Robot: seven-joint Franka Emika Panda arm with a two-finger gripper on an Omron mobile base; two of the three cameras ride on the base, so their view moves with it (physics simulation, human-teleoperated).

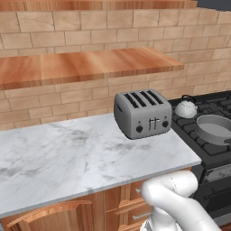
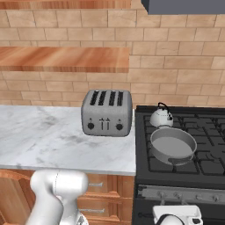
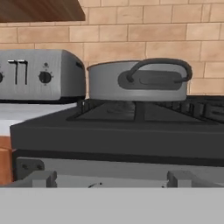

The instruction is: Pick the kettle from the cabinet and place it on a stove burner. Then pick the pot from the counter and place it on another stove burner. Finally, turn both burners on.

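Stove burners point(image 2: 206, 145) carry kettle point(image 2: 161, 117) and pot point(image 2: 173, 145); tool state cannot be told; wrong knob risked, knobs being alike and close

A dull-grey pot point(image 3: 138, 81) is seen ahead of the pincer on black grates point(image 3: 131, 111). Left of it, a grey toaster point(image 3: 41, 75) is shown on white, grey-veined marble point(image 1: 85, 155).

Small silver kettle point(image 2: 161, 117) upright on a rear stove burner point(image 2: 176, 121); shallow grey pot point(image 2: 173, 145) on the front burner, seemingly just touching.
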